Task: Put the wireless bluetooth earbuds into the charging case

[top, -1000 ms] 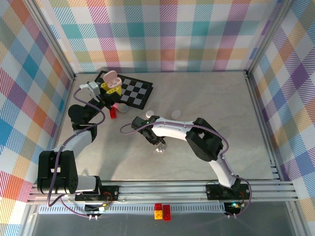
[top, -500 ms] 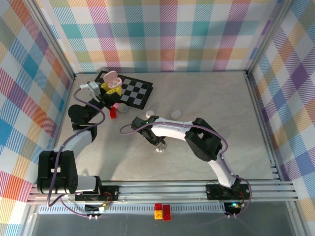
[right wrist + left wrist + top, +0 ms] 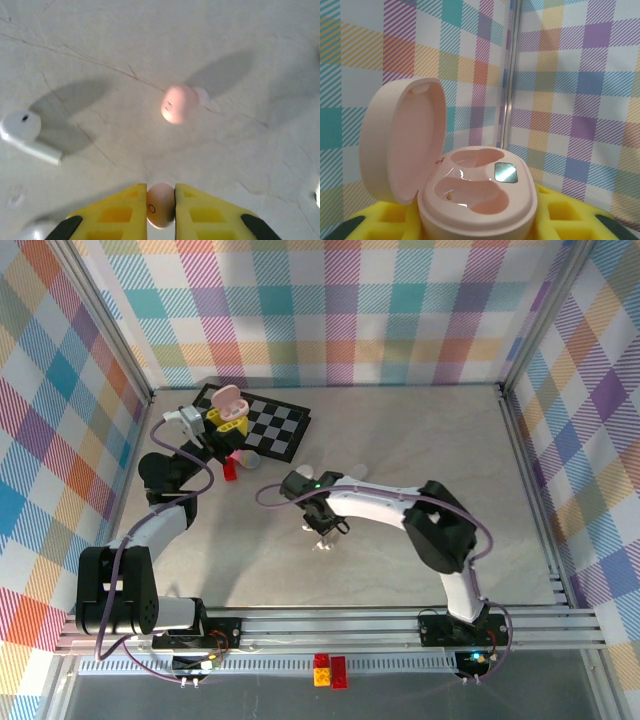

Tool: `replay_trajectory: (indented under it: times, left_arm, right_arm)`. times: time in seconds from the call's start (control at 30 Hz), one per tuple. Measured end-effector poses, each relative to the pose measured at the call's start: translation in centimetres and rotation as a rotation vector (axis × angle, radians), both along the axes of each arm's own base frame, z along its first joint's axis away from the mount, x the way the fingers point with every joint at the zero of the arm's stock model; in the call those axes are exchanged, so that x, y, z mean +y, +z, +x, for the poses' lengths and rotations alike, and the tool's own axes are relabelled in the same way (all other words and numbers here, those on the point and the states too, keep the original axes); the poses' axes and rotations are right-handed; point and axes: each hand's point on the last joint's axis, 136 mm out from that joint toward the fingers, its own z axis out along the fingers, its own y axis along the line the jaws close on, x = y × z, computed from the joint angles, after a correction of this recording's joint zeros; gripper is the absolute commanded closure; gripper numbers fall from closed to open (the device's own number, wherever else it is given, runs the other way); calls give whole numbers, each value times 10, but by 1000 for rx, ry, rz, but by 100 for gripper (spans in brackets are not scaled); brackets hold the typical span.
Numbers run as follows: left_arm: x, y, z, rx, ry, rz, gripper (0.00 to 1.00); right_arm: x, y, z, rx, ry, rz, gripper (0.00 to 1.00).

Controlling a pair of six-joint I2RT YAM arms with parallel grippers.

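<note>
Two pink buds show in your right wrist view. The held bud (image 3: 161, 209) sits pinched between the yellow fingers (image 3: 120, 212) of your right gripper (image 3: 160, 190), jaws closed tight on it, just over the table. The loose pink bud (image 3: 179, 103) lies on the surface ahead, apart from the gripper. Off to the left a white bud (image 3: 27, 131) lies on its side, with a soft shadow beside it.

Look from above: your right gripper (image 3: 325, 530) points down near the middle of the table (image 3: 480, 490), a pale grey marbled top with thin dark veins. Pastel plaid walls (image 3: 350, 300) close in the far side and both flanks. Aluminium rails (image 3: 340, 625) run along the near edge.

Over at the far left corner, your left gripper (image 3: 226, 418) is clamped on the pink case (image 3: 477, 200), raised over the edge of a black-and-white checkered mat (image 3: 275, 425). The lid (image 3: 402, 140) stands open, tipped back to the left, and two moulded hollows face up with a small shiny square beside them. A red brick (image 3: 230, 468) rests just beside the mat. The case and the held bud are well apart.
</note>
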Motion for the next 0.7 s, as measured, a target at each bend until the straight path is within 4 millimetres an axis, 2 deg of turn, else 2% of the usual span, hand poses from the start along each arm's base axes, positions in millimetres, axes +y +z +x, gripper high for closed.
replay_trajectory:
  times: [0.23, 0.53, 0.7]
  left_arm:
    - [-14, -16, 6, 45, -35, 8, 74]
    - [-69, -47, -7, 93, -157, 131, 73]
    - [-93, -64, -16, 114, -218, 181, 73]
  right_arm:
    - [-14, 63, -3, -24, -59, 258, 82]
    - [-24, 135, -5, -42, -77, 516, 82]
    - [-23, 171, -2, -46, -76, 623, 82]
